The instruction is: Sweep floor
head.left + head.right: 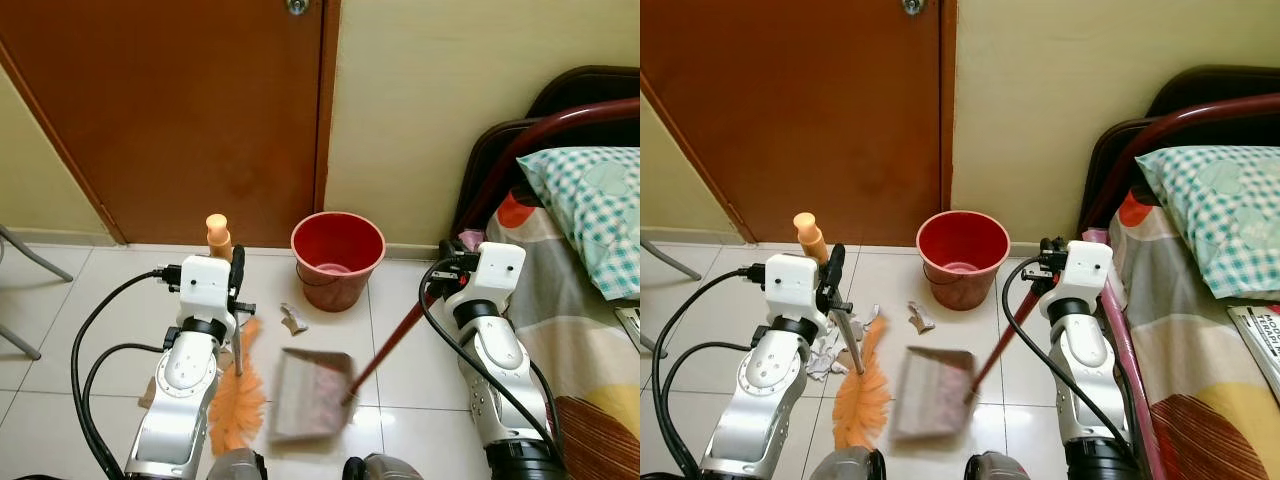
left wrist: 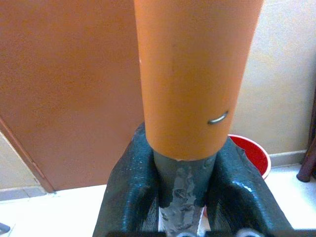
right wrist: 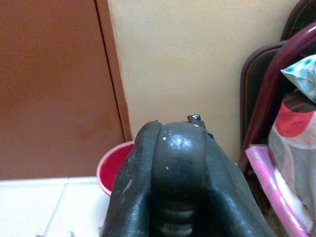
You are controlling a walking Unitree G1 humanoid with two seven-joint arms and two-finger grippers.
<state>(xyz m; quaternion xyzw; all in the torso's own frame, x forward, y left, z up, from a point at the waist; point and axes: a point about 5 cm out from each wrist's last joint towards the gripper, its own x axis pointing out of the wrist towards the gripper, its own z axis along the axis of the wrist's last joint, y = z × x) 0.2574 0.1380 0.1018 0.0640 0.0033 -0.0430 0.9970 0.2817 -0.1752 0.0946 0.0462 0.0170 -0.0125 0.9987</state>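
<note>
- Broom [image 1: 236, 405]: light, floppy bristles, stiff handle; my left gripper [image 1: 236, 285] clenches it near the top.
- Dustpan [image 1: 312, 395]: light, rigid; my right gripper [image 1: 447, 265] grips its long red handle, pan beside the bristles.
- Paper scraps [image 1: 830, 350] lie by the broom.

Two silver arms [image 1: 185, 370] with white wrist blocks [image 1: 208, 283], looping black cables [image 1: 85, 360] and glossy black jaws.

Bucket [image 1: 338, 257] before the door [image 1: 180, 110], dustpan [image 1: 312, 395] nearer (broom [image 1: 238, 400] to its left), bed [image 1: 585, 300] rightward
</note>
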